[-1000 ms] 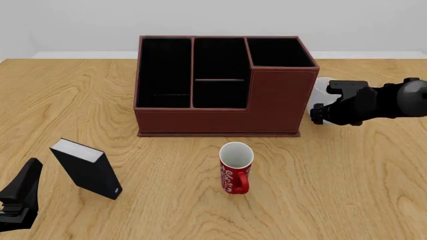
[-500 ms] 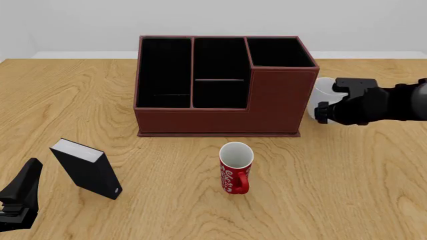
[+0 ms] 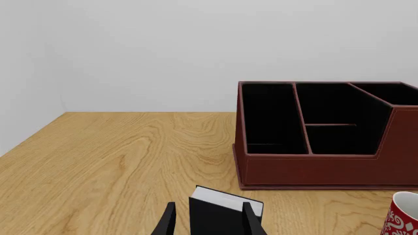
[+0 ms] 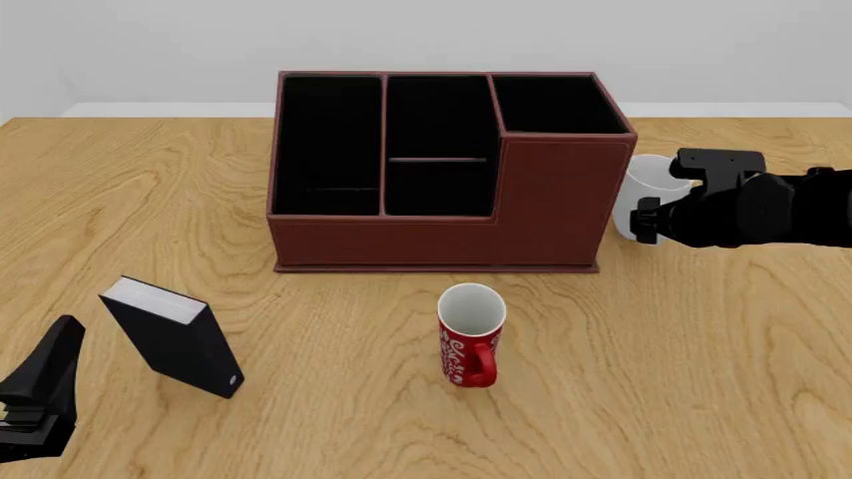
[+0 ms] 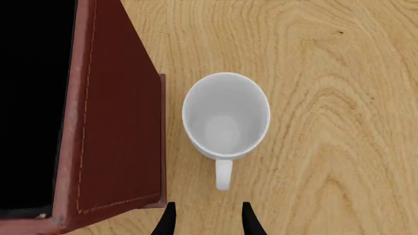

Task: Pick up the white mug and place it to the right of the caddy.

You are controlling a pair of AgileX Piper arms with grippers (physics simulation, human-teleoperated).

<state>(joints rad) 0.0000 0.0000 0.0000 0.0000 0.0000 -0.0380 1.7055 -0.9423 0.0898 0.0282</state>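
**White mug standing beside the caddy**

The white mug (image 5: 226,116) stands upright on the tabletop (image 4: 692,339) toward its right edge, just beside the caddy (image 4: 440,175), on its right. The right hand (image 5: 207,220) hovers above the mug handle, fingers spread, holding nothing. The left hand (image 3: 207,221) waits spread near the front left corner

Plain white mug (image 5: 225,116) upright on the table, just right of the dark reddish-brown four-compartment caddy (image 4: 440,170)

front view high, wrist views close, caddy (image 4: 440,170) shared
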